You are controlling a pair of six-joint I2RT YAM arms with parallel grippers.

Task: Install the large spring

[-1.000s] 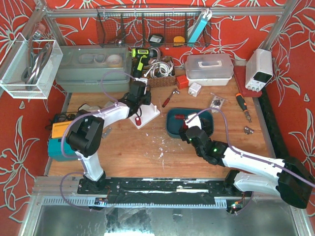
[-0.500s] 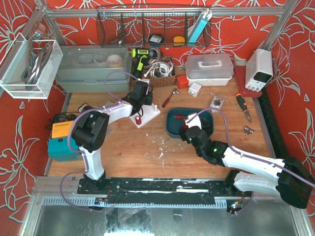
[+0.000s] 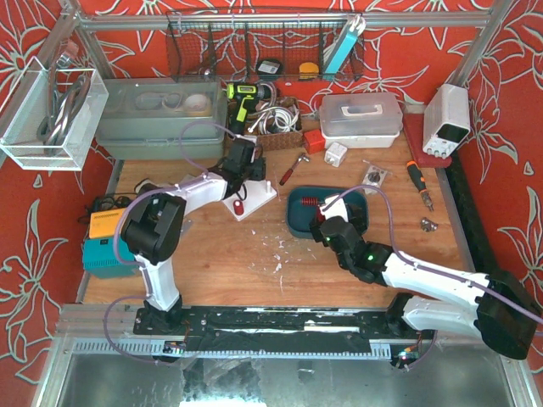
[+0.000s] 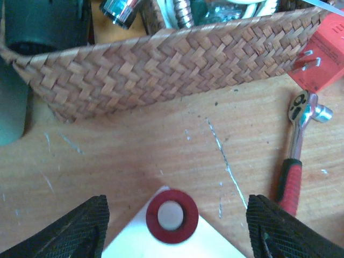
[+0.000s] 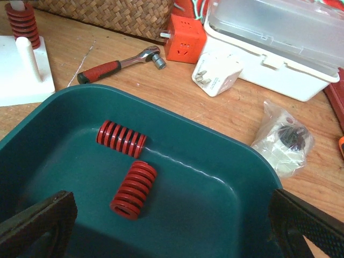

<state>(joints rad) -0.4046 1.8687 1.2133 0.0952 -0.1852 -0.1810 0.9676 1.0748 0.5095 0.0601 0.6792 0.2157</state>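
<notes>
The right gripper [image 5: 172, 231] hovers spread wide over the teal tray [image 5: 188, 137]. Inside lie one red spring [image 5: 134, 189] and a second spring [image 5: 121, 138] behind it. Left beyond the tray, a third spring [image 5: 21, 27] sits on the white base [image 5: 21, 80], with the left gripper [image 4: 177, 231] spread above.

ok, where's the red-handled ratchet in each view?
Top external: ratchet lies on the table at centre back, left of the teal tray, handle pointing lower left.
Left wrist: ratchet is at the right edge, head up, handle down.
Right wrist: ratchet is upper left of centre, beyond the tray rim.
Shared landmark: orange plug cube, next to the ratchet head.
</notes>
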